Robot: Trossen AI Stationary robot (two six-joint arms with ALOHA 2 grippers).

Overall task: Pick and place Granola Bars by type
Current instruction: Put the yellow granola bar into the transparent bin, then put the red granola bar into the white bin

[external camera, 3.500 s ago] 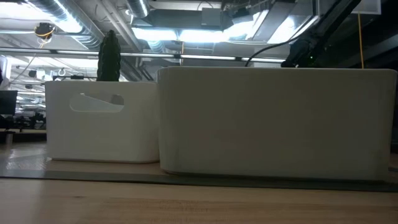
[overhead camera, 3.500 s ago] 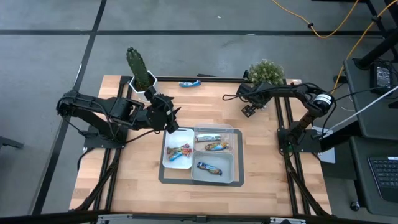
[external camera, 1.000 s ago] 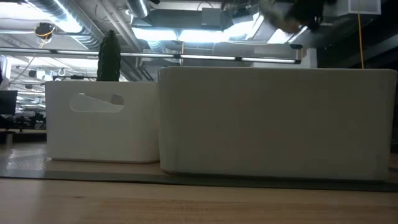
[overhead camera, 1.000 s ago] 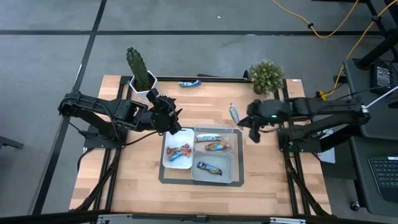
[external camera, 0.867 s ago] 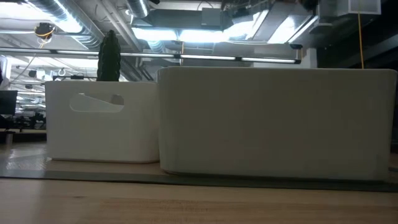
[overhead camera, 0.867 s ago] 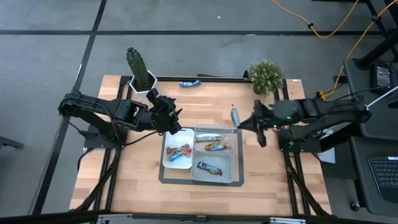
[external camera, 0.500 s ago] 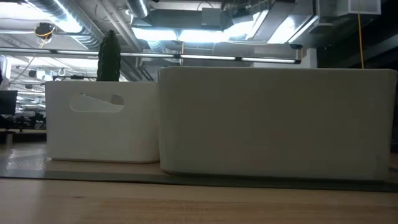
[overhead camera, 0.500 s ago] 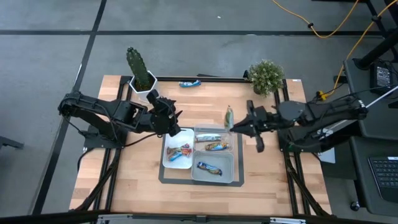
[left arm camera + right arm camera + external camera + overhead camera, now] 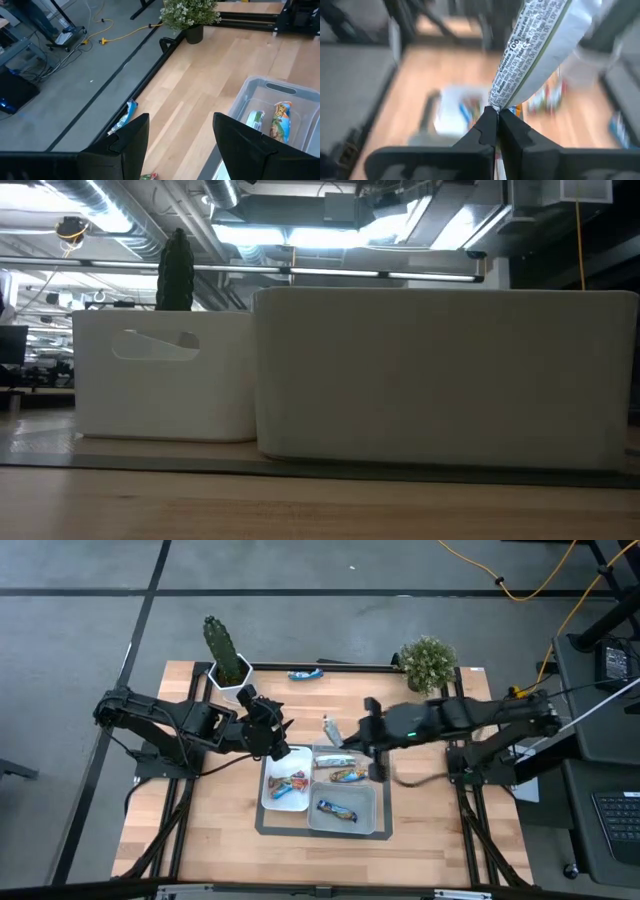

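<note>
Right gripper [image 9: 340, 740] is over the far edge of the divided tray [image 9: 378, 790], fingers [image 9: 487, 127] pinched on the end of a silver-blue bar [image 9: 329, 728] that sticks up clear of the tray. Left gripper [image 9: 283, 730] hovers near the tray's far-left corner, fingers [image 9: 127, 142] spread, nothing between them. Several other bars [image 9: 338, 808] lie in the tray compartments; one blue bar [image 9: 304, 674] lies alone at the far edge of the table [image 9: 210, 820], between the cactus [image 9: 222, 648] and the small plant [image 9: 428, 658].

An overhead camera looked straight down on the table [image 9: 200, 810]; a table-level camera faced close white bins [image 9: 440, 375]; wrist cameras shared the tray [image 9: 300, 107].
</note>
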